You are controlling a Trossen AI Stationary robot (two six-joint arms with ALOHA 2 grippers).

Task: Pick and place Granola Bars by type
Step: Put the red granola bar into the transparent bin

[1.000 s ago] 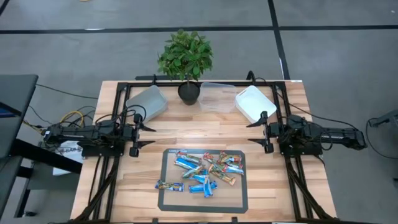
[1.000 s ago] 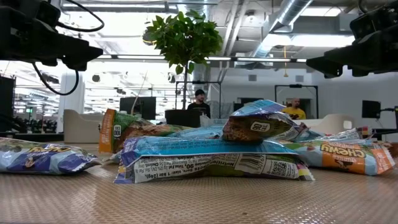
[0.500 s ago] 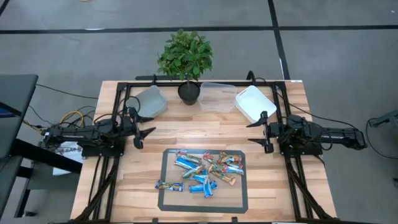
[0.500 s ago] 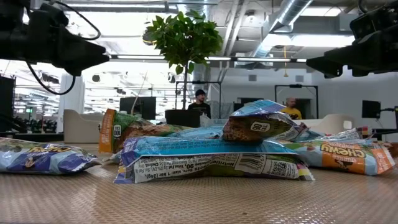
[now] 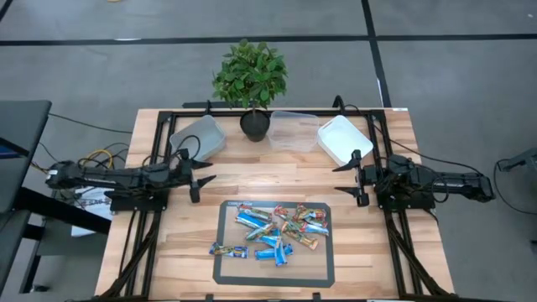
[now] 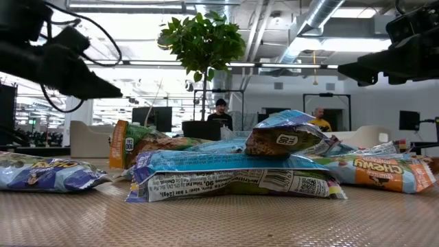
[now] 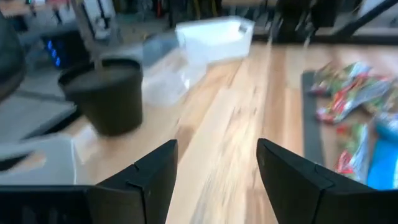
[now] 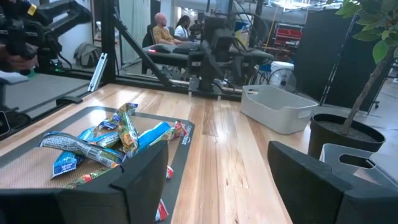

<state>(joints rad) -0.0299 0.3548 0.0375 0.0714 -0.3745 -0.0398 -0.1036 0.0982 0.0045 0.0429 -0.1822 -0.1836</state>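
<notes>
- From above I see the wooden table [image 5: 252, 180] filling mid-frame, with three bins [image 5: 294, 130] along its upper edge beside a potted plant [image 5: 250, 80]; none visibly holds a bar, so I judge sorting not yet begun.
- The dark mat [image 5: 323, 267] sits lower centre, and all the Granola Bars [image 5: 275, 228] lie heaped on it, blue, multicoloured and orange mixed.
- My left gripper [image 5: 204, 179], fingers apart and empty, hangs at centre-left, near the pile's upper-left corner but clear of it.
- My right gripper [image 5: 346, 179], also spread and empty, waits centre-right, just above-right of the pile.
</notes>
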